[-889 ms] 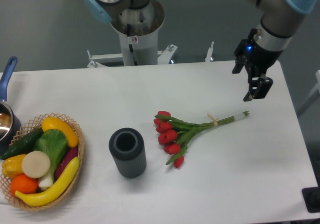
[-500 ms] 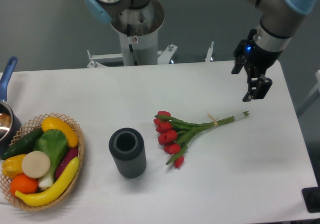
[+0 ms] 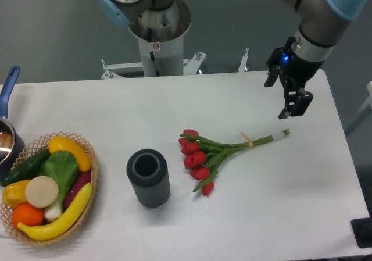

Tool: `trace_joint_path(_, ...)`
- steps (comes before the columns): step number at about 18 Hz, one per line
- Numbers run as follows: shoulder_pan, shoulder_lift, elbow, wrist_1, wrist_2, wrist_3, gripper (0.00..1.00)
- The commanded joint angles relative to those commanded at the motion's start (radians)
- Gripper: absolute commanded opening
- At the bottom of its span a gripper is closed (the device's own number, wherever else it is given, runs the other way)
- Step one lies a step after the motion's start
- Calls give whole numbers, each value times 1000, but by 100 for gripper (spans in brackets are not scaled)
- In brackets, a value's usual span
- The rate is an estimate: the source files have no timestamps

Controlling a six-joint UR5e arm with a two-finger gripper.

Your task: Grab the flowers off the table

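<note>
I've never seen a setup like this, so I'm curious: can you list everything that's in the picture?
flowers: one bunch, red buds, green stems, pale tie; lying flat at the middle of the table.
vase: one, dark grey, ribbed; upright, left of the flowers.
basket: one, wicker; front left, full of colourful fruit and vegetables.
pot: one, blue handle; left edge, partly cut off.
table: one, white.
robot base: one, grey column; behind the table.
arm: one, grey and light blue; upper right.
gripper: one, black, two fingers; above the table beyond the stem ends, holding nothing.
</note>
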Motion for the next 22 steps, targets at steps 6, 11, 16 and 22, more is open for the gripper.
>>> trace_joint_path(6, -18, -14, -29, 2, 1, -87, 100)
trace_joint_path(11, -67, -44, -87, 57, 5, -159, 100)
trace_joint_path(16, -72, -61, -195, 168, 2, -183, 100)
trace_joint_path(22, -77, -97, -259, 282, 6, -249, 100)
